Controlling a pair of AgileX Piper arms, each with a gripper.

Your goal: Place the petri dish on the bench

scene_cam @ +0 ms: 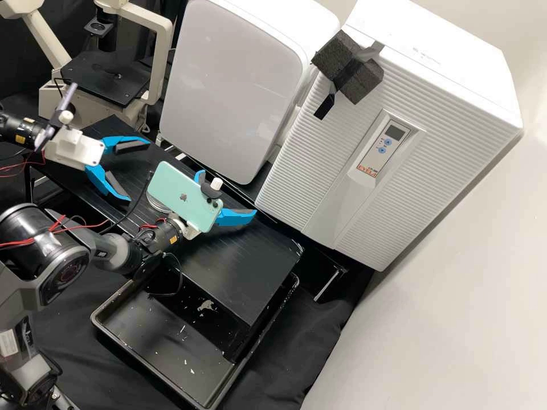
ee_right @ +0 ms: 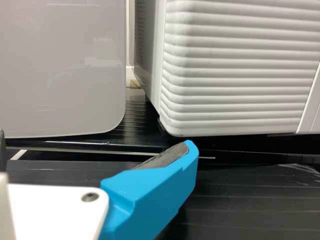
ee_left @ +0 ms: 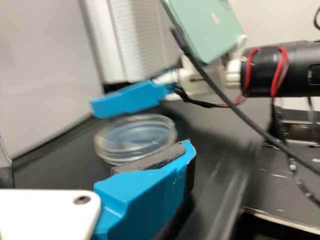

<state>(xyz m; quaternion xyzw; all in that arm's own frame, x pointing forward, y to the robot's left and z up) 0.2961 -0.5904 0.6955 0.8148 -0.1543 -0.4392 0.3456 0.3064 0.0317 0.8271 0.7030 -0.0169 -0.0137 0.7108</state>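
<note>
**Petri dish on bench, both tools open and empty**

Petri dish [ee_left: 135, 131] sits flat on the black bench [scene_cam: 250, 256], clear and round. In the high view it's mostly behind the mint phone [scene_cam: 182, 191] mounted on the right arm, with just a sliver of rim out past the phone's edge.

Left tool [scene_cam: 138, 171]: blue fingers spread wide, nothing between them, over the bench and apart from the dish. In the left wrist view one of its fingers overlaps the near edge of the dish in line of sight only.

Right tool [scene_cam: 228, 195]: also spread, nothing held. It's on the other side of the phone from the dish's showing rim.

Rest: white panel-front box [scene_cam: 233, 85] and ribbed white unit [scene_cam: 450, 131] stand side by side past the bench's far edge. Dark foam block [scene_cam: 342, 57] taped on the ribbed unit. Microscope [scene_cam: 162, 60] at the back. Black tray [scene_cam: 96, 316] sits below the bench, pale scraps inside.
</note>
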